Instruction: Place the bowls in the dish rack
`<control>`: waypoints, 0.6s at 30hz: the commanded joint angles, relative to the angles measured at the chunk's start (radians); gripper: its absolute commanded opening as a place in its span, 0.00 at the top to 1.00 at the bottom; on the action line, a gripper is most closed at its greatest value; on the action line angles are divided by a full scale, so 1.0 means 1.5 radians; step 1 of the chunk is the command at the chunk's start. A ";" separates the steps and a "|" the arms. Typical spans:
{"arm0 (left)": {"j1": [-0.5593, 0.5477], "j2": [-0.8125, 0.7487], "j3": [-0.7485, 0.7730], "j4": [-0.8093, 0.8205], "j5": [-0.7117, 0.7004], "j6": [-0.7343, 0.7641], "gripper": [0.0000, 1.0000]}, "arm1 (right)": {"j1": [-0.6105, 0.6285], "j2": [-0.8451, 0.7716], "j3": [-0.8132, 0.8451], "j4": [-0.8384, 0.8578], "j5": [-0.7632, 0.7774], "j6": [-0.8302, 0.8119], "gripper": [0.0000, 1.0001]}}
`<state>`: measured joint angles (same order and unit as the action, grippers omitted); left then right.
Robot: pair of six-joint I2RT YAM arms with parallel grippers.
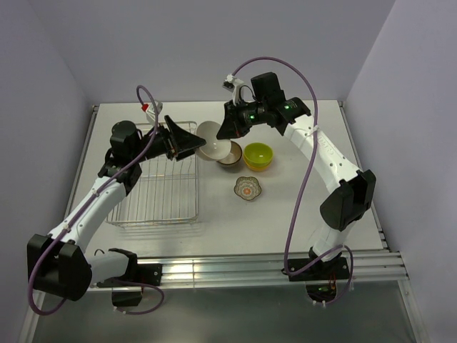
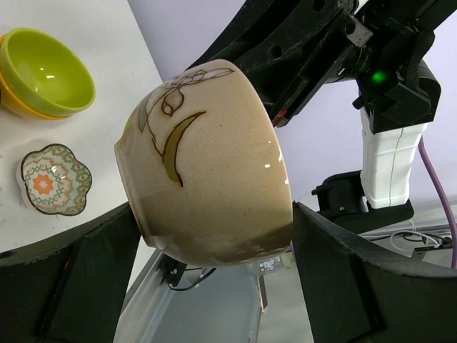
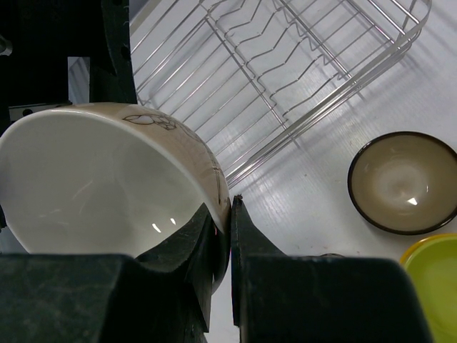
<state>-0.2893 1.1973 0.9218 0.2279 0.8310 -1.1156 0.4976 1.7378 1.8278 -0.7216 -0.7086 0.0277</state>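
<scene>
Two hands at white bowl point(image 1: 213, 140), aloft beside right edge of dish rack point(image 1: 157, 223). Rim clenched in right hand point(image 3: 227, 214); left hand point(image 2: 214, 211) straddling, clamp not verifiable. Confirm clamp before freeing right.

Cream bowl point(image 2: 207, 164) between jaws; green bowl point(image 2: 44, 71), patterned bowl point(image 2: 53, 180) beyond

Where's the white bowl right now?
Top view, centre: the white bowl hangs just right of the dish rack, pinched by the right gripper, beside the brown bowl.
</scene>
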 commanded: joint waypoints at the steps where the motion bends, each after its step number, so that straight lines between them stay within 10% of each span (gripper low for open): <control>1: -0.002 -0.023 0.003 0.068 0.006 -0.012 0.12 | 0.006 -0.010 0.011 0.039 -0.032 0.008 1.00; 11: -0.001 -0.022 0.003 0.061 0.008 -0.010 0.30 | 0.006 -0.006 0.018 0.031 -0.044 0.004 1.00; 18: 0.004 -0.010 -0.004 0.053 0.015 -0.007 0.93 | 0.006 -0.006 0.020 0.025 -0.031 0.001 0.86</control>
<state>-0.2859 1.1950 0.9134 0.2359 0.8330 -1.1229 0.4957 1.7382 1.8275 -0.7223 -0.7105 0.0238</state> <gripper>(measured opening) 0.769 0.144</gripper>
